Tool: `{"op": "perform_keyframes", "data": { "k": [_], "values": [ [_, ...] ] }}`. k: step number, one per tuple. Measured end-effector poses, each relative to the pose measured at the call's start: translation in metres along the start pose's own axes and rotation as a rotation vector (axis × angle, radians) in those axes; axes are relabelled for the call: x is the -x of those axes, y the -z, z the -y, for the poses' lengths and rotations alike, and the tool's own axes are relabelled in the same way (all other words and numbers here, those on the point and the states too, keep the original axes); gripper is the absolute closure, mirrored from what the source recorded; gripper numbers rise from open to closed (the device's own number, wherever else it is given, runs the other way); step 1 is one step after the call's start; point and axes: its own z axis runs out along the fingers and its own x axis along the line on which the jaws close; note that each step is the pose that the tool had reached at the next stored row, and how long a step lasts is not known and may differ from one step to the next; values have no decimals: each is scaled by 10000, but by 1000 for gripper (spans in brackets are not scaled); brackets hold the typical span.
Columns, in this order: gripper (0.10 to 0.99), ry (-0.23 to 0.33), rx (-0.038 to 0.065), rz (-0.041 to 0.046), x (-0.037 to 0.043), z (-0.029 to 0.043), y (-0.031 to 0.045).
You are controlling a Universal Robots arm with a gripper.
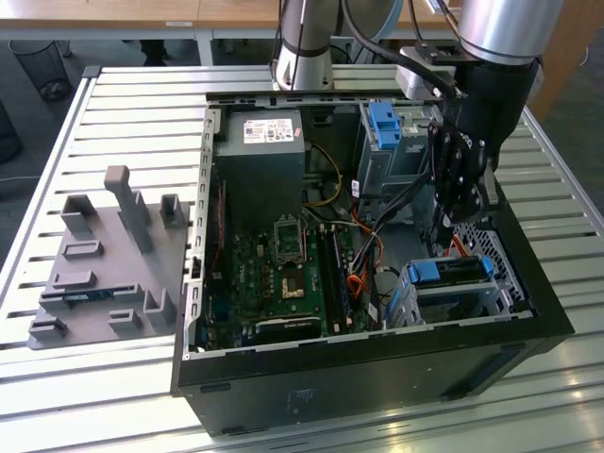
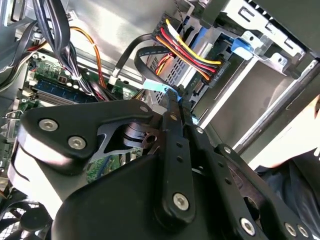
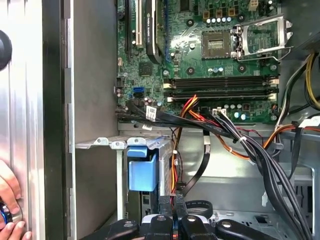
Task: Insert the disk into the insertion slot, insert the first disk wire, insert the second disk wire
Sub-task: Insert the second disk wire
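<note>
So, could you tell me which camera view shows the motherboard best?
The first wrist view: the motherboard faces the camera nearly flat, with its socket and memory slots plain. The exterior view shows the same board smaller, at a slant inside the case. The second wrist view catches a corner behind cables and the gripper.

Tool (image 2: pixel 181 102) downward, fingers pinched together

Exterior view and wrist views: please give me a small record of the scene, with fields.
Disk: lying in the insertion slot, inside the open computer case
Gripper: fingers shut, seemingly on the black flat cable
Multicoloured wire plug: at the disk's edge
Grey fixture tray: beside the case, on the exterior view's left
</note>
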Motion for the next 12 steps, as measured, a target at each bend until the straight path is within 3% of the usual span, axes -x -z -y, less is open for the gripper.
{"op": "perform_keyframes", "data": {
  "k": [8,10,12],
  "values": [
    [945,1,-1,-56,5,0,0],
    [945,-2,1,31,-22,1,-6],
    [945,-4,5,205,-50,2,-12]
  ]
}}
